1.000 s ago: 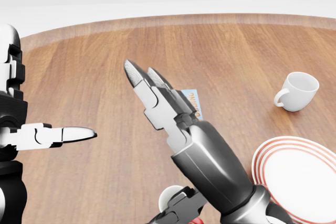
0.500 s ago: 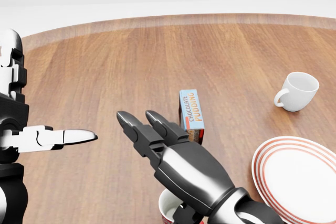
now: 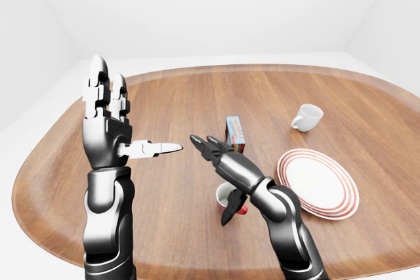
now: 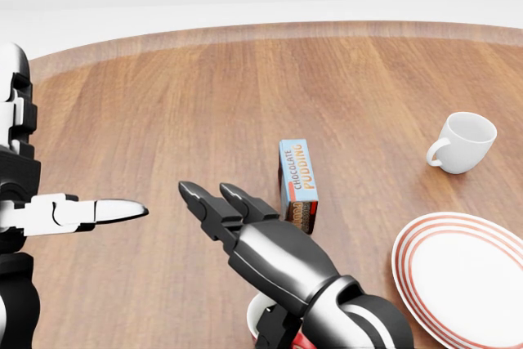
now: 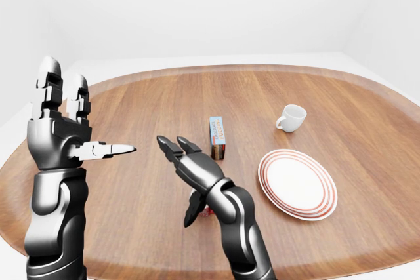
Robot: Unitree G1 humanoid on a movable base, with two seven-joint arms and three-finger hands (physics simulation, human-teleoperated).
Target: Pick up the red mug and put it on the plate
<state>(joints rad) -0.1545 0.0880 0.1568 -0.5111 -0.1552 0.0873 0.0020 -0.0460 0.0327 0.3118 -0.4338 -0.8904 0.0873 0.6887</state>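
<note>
1. Red mug (image 3: 228, 199) upright near the table's (image 3: 197, 96) bottom edge, left of plate (image 3: 319, 183).
2. Right hand (image 3: 220, 162) spread above mug, thumb beside it, ungrasped.
3. Left hand (image 3: 108, 132) raised, fingers open, empty.

You have an oval wooden table (image 3: 197, 96) filling the eye views, with a paler raised rim around its edge and white floor and walls beyond it. Near the middle of the table stands a chocolate pudding box (image 4: 297, 176), upright, blue on its upper face with a brown band at its lower end. Toward the right of the head view you see a white cup (image 4: 464, 142), upright, its handle pointing left, well apart from the box.
</note>
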